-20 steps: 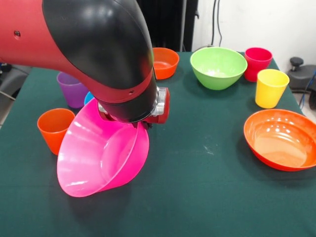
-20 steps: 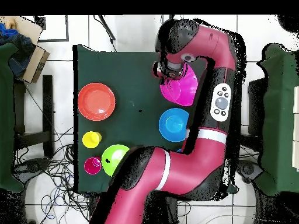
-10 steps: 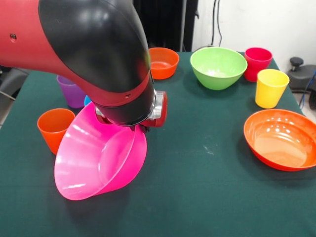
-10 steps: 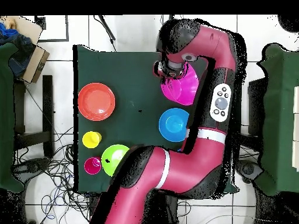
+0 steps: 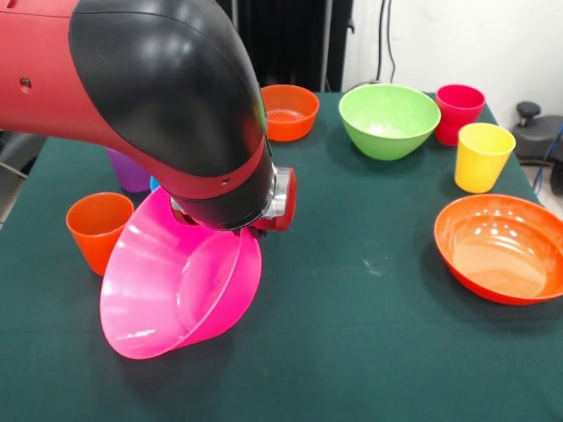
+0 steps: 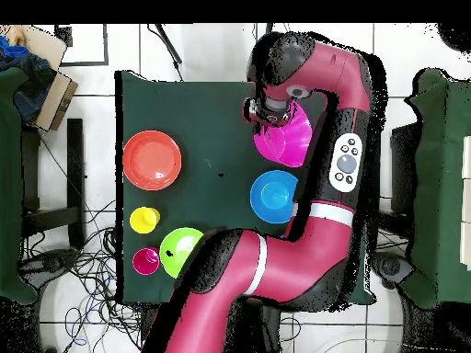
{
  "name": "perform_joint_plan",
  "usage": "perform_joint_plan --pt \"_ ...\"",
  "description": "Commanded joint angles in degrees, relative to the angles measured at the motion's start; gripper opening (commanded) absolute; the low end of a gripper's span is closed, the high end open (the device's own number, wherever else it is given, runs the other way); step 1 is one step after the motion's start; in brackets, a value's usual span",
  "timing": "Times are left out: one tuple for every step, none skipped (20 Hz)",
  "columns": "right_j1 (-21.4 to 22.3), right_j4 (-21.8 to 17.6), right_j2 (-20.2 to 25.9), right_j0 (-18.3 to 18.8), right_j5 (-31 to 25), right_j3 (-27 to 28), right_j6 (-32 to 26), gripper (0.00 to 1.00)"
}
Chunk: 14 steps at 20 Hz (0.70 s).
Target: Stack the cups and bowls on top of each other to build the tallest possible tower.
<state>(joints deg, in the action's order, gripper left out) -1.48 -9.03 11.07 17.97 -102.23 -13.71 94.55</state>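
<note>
Now the pink bowl (image 5: 176, 286) hangs tilted, mouth toward the camera, its rim under the arm's wrist; the gripper (image 5: 255, 230) appears clamped on that rim, though its fingers are hidden. Beside the bowl stands 1 orange cup (image 5: 95, 230); the green bowl (image 5: 388, 119) sits well apart.

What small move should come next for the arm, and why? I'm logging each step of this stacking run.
Probably lower and level the pink bowl onto the cloth as the tower's base: it hangs steeply tilted under the wrist, its lower rim near the table. The gripper's fingertips are hidden.
</note>
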Motion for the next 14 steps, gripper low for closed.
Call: perform_joint_plan --pt "0.61 -2.83 5.34 -0.63 -6.07 0.20 -8.58 0.00" --pt "0.55 -2.91 5.49 -0.57 -6.26 0.34 -8.72 0.00" --pt "0.49 -3.12 5.70 -0.53 -6.65 0.64 -8.82 0.00" --pt "0.43 -3.34 5.91 -0.50 -7.04 0.94 -8.92 0.00" --pt "0.34 -3.63 6.22 -0.52 -7.48 1.27 -8.97 0.00" --pt "0.26 -3.92 6.54 -0.53 -7.91 1.60 -9.03 0.00" --pt "0.15 -4.24 6.87 -0.53 -8.21 1.91 -9.10 0.00" --pt "0.07 -4.45 7.08 -0.51 -8.35 2.07 -9.21 0.00" --pt "0.04 -4.65 7.26 -0.48 -8.48 2.17 -9.37 0.00" --pt "-0.03 -4.94 7.48 -0.45 -8.57 2.32 -9.60 0.00" --pt "-0.10 -5.38 7.82 -0.38 -8.83 2.57 -9.91 0.00" --pt "-0.17 -5.83 8.16 -0.31 -9.09 2.83 -10.23 0.00" --pt "-0.28 -6.60 8.79 -0.18 -9.63 3.28 -10.79 0.00" --pt "-0.41 -7.29 9.42 -0.06 -10.04 3.58 -11.30 0.00"
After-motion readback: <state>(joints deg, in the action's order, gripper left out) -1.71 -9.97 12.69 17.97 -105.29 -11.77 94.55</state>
